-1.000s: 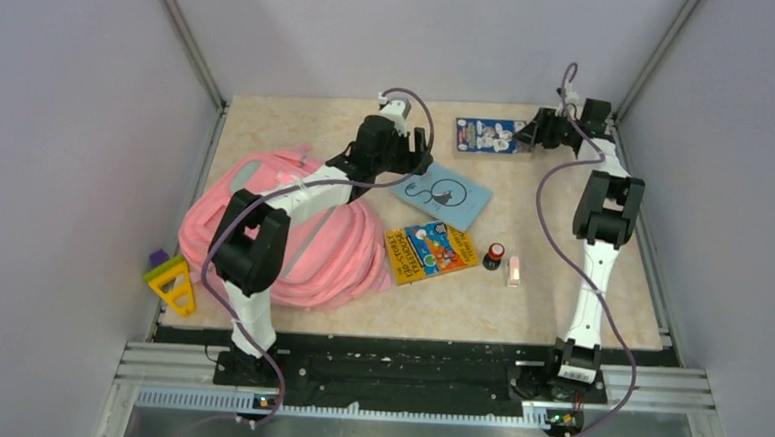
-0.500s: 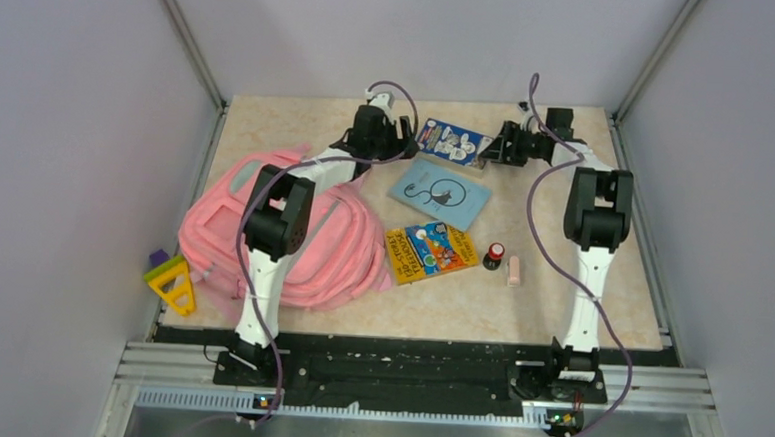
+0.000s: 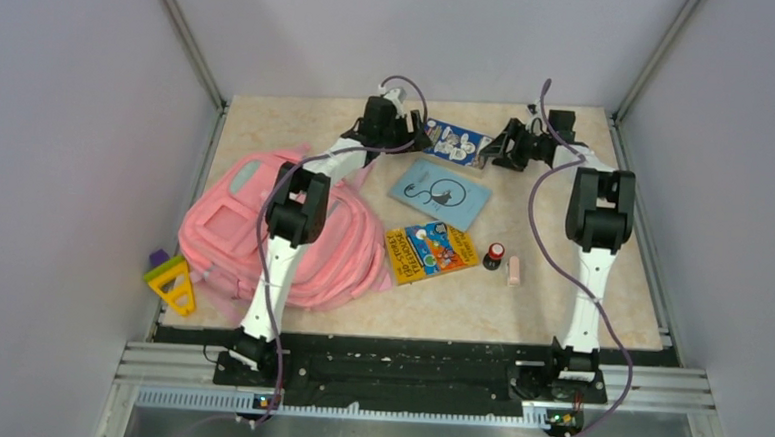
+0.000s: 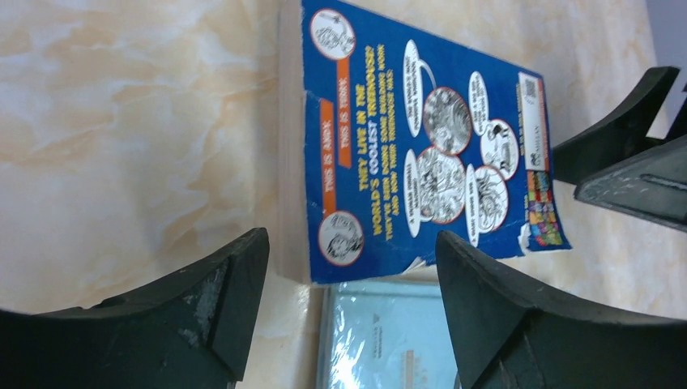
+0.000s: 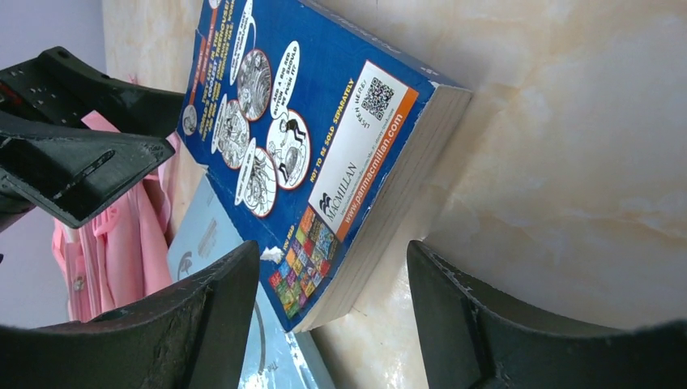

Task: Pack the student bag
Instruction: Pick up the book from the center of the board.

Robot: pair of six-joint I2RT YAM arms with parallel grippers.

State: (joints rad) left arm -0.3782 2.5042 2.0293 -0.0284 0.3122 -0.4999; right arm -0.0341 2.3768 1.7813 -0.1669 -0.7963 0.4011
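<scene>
On table [image 3: 560, 298]: three books [image 3: 455, 142] [image 3: 441, 193] [image 3: 430, 251], one bag [image 3: 225, 225].

pink backpack [image 3: 253, 231] with a grey-green patch and grey-green stripes. table [image 3: 559, 308] in beige with a faint marbled pattern. paperback [image 4: 421, 138] with a deep blue cover carrying white ovals of black-and-white cartoons, 2 orange bands, yellow lettering, a white and orange panel with a black code square, and cream page edges. thin book [image 3: 440, 193] in pale blue with a black cat. another book [image 3: 430, 251] in yellow and orange around a blue picture. small knob [image 3: 495, 253] in red and black. eraser [image 3: 514, 273] in pale pink. triangle [image 3: 172, 285] in yellow, topped with green and purple. walls [image 3: 66, 162] in pale lilac-grey.
</scene>
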